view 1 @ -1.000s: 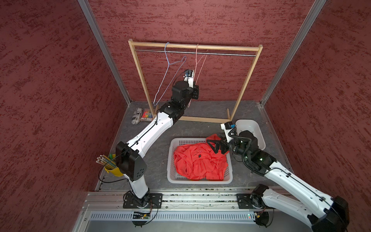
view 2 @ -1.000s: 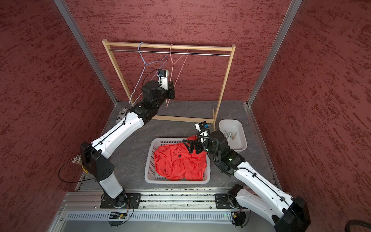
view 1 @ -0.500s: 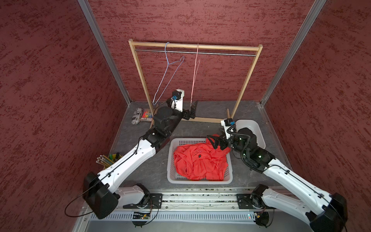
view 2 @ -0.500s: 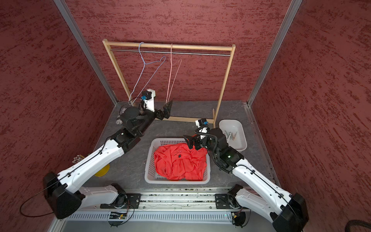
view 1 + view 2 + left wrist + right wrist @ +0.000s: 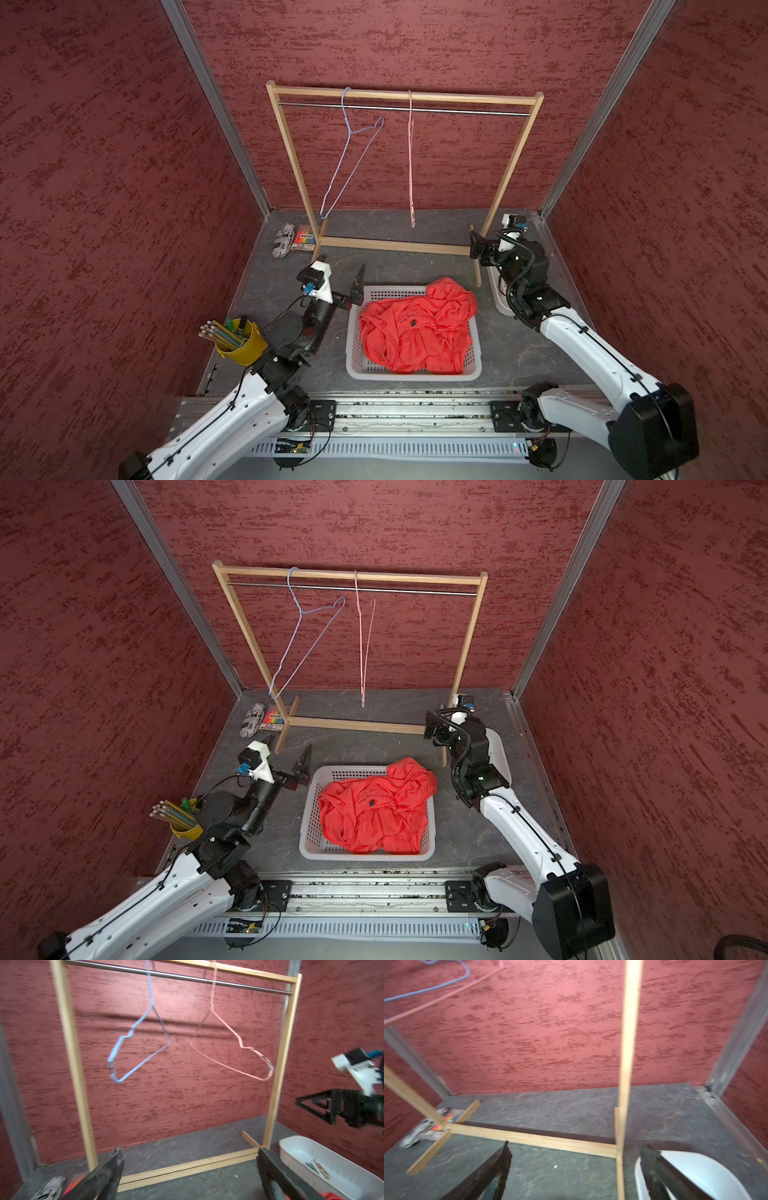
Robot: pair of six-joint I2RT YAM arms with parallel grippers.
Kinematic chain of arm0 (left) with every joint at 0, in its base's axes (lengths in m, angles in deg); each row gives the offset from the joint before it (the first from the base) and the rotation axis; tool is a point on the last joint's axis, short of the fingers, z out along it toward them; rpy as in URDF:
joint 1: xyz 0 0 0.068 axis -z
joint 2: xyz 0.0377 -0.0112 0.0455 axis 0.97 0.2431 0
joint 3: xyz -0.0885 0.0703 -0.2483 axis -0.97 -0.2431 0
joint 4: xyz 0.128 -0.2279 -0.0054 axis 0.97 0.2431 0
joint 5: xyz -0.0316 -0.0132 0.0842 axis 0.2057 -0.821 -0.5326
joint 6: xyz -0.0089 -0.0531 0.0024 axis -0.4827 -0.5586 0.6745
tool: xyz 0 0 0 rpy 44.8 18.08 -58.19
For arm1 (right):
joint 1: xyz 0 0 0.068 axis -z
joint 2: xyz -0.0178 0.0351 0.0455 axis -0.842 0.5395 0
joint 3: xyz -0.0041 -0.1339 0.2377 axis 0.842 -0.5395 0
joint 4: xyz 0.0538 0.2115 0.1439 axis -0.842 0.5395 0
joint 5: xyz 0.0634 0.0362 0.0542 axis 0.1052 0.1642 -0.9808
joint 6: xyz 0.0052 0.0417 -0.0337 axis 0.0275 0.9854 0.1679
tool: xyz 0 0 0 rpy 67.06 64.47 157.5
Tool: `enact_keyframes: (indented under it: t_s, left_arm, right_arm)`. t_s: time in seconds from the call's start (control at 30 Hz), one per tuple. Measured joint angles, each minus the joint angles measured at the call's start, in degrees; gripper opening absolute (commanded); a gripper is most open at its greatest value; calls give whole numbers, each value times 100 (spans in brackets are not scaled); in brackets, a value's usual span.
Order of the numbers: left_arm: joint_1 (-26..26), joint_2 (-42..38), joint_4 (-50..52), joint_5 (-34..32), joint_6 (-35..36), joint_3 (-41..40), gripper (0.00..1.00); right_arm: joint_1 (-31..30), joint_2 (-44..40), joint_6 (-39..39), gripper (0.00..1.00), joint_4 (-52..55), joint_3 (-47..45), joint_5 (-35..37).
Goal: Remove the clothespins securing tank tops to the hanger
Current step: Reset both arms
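Hangers [image 5: 150,985] bare, left hand [image 5: 190,1159] and right hand [image 5: 576,1147] both wide and empty, so back away clear of the rack [image 5: 395,245].

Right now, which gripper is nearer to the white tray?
Right. The right gripper is at the edge of the white tray, beside a post of the wooden rack. The left gripper is on the other side of the laundry basket, near its far corner.

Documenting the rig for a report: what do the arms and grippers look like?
The left arm and right arm have white shells, black joints and black cables clipped alongside. The left gripper and right gripper are black with flat tapered fingers.
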State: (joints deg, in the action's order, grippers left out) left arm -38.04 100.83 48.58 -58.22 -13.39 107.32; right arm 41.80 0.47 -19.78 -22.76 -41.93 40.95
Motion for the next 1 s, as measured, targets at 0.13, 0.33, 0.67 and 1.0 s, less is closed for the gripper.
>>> enact_keyframes:
  t_s: [0.13,0.33,0.67,1.0]
  left_arm:
    - [-463,-450,-785,-647,87,-1156,100]
    - [-1440,-490,-848,-1300,31,-1792,100]
    - [-3720,3239,-2520,24,-1093,-1805,100]
    - [-3432,5683,-3532,793,-699,-614,100]
  right_arm:
    - [525,0,-164,99,-874,-997,706]
    - [813,149,-706,99,-2647,-2483,1652]
    - [1283,1950,-820,99,-5239,-3150,1390]
    - [1416,2385,-874,99,-6225,-3233,555]
